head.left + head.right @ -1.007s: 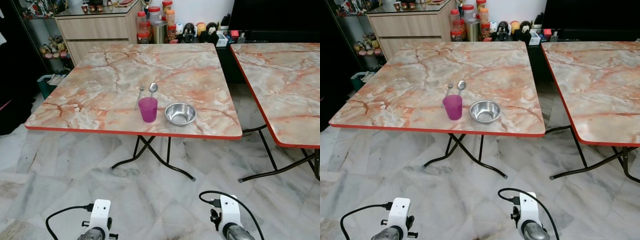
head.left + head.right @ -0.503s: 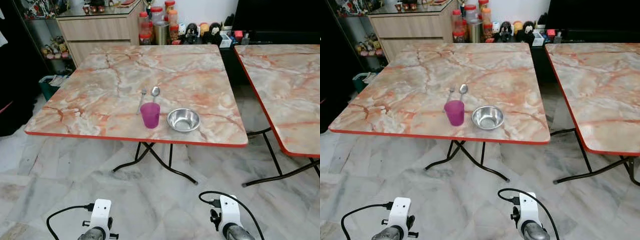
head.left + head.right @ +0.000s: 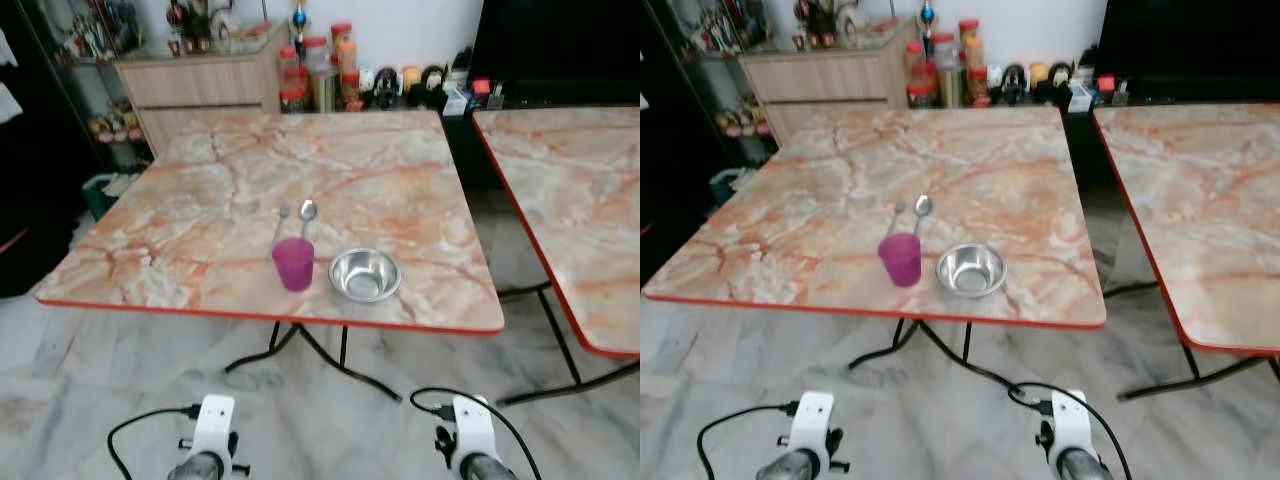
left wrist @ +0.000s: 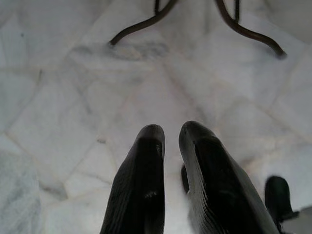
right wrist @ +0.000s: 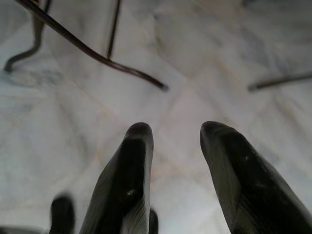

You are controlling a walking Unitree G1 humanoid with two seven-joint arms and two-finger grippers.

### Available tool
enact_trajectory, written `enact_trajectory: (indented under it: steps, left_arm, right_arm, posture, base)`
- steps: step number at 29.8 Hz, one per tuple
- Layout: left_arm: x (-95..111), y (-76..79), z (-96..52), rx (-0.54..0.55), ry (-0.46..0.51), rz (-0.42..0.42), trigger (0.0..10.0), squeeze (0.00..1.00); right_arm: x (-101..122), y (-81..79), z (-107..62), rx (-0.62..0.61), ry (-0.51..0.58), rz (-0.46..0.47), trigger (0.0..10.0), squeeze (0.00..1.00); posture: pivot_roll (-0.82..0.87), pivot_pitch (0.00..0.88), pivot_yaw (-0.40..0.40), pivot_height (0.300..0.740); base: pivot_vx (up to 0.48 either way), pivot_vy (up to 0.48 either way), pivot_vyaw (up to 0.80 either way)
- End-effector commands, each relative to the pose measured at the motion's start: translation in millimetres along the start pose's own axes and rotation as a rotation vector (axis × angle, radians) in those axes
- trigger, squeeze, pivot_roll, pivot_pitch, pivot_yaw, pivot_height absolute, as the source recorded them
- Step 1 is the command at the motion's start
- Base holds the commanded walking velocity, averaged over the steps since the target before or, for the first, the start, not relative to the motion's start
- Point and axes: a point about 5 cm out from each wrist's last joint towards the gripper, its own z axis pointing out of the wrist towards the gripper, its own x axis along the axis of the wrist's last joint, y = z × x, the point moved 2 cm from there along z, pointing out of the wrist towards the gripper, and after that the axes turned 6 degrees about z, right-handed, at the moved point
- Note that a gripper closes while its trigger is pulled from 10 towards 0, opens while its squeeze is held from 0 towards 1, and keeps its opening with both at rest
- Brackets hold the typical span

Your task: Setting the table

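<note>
Near front edge of marble-pattern, red-rimmed table [image 3: 190, 210]: 1 translucent purple cup [image 3: 293, 264], 1 round steel bowl [image 3: 364, 275] just beside it, 1 fork [image 3: 279, 224] and 1 spoon [image 3: 306, 214] lying behind the cup. Left hand [image 4: 170, 137] hangs over marble floor [image 4: 63, 112], fingers nearly closed, empty; right hand [image 5: 173, 134] low too, fingers narrowly apart, empty.

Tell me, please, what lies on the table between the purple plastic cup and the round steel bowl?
Nothing: in the left eye view, bare marble-patterned table top separates the purple plastic cup and the round steel bowl.
</note>
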Motion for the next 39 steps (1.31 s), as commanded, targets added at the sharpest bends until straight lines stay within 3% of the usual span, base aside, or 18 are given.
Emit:
enact_trajectory:
  steps: [1,7,13,15,16,18,19,20,22,23,24,27,31,32,33,36,39]
  left_arm:
    - [-6.7,-10.0,-2.0,0.025,-0.021,-0.006,10.0,0.00]
    - [-12.6,-15.8,-4.2,0.047,-0.030,-0.007,10.0,0.00]
    - [-21.8,-40.2,-9.6,0.171,-0.046,-0.095,10.0,0.00]
    - [-25.7,-55.7,-13.1,0.261,-0.062,-0.135,10.0,0.00]
    - [-26.7,-71.1,-17.0,0.347,-0.050,-0.204,10.0,0.00]
    - [-26.3,-90.7,-22.5,0.457,-0.037,-0.254,10.0,0.00]
    - [-26.3,-90.7,-22.5,0.457,-0.037,-0.254,10.0,0.00]
    - [-23.6,-99.3,-24.8,0.502,-0.017,-0.274,10.0,0.00]
    - [-4.5,-139.1,-37.6,0.716,0.083,-0.302,10.0,0.00]
    - [-4.5,-139.1,-37.6,0.716,0.083,-0.302,10.0,0.00]
    - [7.3,-158.7,-46.0,0.826,0.137,-0.314,10.0,0.00]
    - [37.6,-198.4,-69.7,1.064,0.280,-0.331,10.0,0.00]
    - [99.6,-217.8,-85.6,1.127,0.525,-0.243,10.0,0.00]
    - [114.9,-219.5,-88.5,1.124,0.580,-0.225,10.0,0.00]
    - [148.1,-220.5,-95.3,1.108,0.701,-0.202,10.0,0.00]
    - [192.8,-211.8,-101.0,1.023,0.858,-0.160,10.0,0.00]
    - [242.7,-181.4,-95.3,0.759,0.997,-0.157,10.0,0.00]
  right_arm:
    - [-0.2,-10.1,0.7,0.025,-0.002,-0.002,10.0,0.00]
    - [-1.8,-10.4,0.5,0.025,-0.009,-0.015,10.0,0.00]
    - [-2.8,-11.5,0.4,0.029,-0.012,-0.027,10.0,0.00]
    - [-2.8,-11.6,0.4,0.028,-0.012,-0.029,10.0,0.00]
    - [-2.9,-11.5,0.3,0.026,-0.013,-0.030,10.0,0.00]
    - [-3.2,-11.4,0.3,0.025,-0.014,-0.031,10.0,0.00]
    - [-3.2,-11.4,0.3,0.025,-0.014,-0.031,10.0,0.00]
    - [-3.3,-11.4,0.3,0.025,-0.015,-0.032,10.0,0.00]
    - [-3.4,-11.4,0.3,0.025,-0.017,-0.036,10.0,0.00]
    - [-3.4,-11.4,0.3,0.025,-0.017,-0.036,10.0,0.00]
    - [-3.7,-11.3,0.3,0.024,-0.019,-0.038,10.0,0.00]
    - [-3.9,-11.6,0.4,0.022,-0.020,-0.042,10.0,0.00]
    - [-3.7,-11.3,0.4,0.020,-0.021,-0.046,10.0,0.00]
    - [-3.6,-11.2,0.4,0.019,-0.020,-0.046,10.0,0.00]
    - [-3.7,-10.6,0.4,0.016,-0.020,-0.045,10.0,0.00]
    - [-3.7,-10.0,0.4,0.013,-0.021,-0.045,10.0,0.00]
    - [-4.5,-9.6,0.2,0.010,-0.022,-0.045,10.0,0.00]
  posture:
    - [0.03,0.000,0.047,0.740]
    - [0.04,0.000,0.042,0.740]
    - [0.04,0.000,0.042,0.740]
    - [0.04,0.000,0.042,0.740]
    - [0.04,0.000,0.042,0.740]
    - [0.04,0.000,0.042,0.740]
    - [0.04,0.000,0.042,0.740]
    - [0.05,0.000,0.038,0.740]
    - [0.05,0.000,0.036,0.740]
    - [0.05,0.000,0.036,0.740]
    - [0.05,0.000,0.035,0.740]
    - [0.05,0.000,0.034,0.740]
    - [0.05,0.000,0.033,0.740]
    - [0.05,0.000,0.033,0.740]
    - [0.05,0.000,0.033,0.740]
    - [0.05,0.000,0.033,0.740]
    - [0.05,0.000,0.033,0.740]
  base:
    - [0.345,0.000,0.00]
    - [0.000,0.000,0.00]
    - [0.000,0.000,0.00]
    - [0.000,0.000,0.00]
    - [0.000,0.000,0.00]
    - [0.000,0.000,0.00]
    - [0.000,0.000,0.00]
    - [0.000,0.000,0.00]
    - [0.000,0.000,0.00]
    - [0.000,0.000,0.00]
    - [0.000,0.000,0.00]
    - [0.000,0.000,0.00]
    - [0.000,0.000,0.00]
    - [0.000,0.000,0.00]
    - [0.000,0.000,0.00]
    - [0.000,0.000,0.00]
    - [0.000,0.000,0.00]
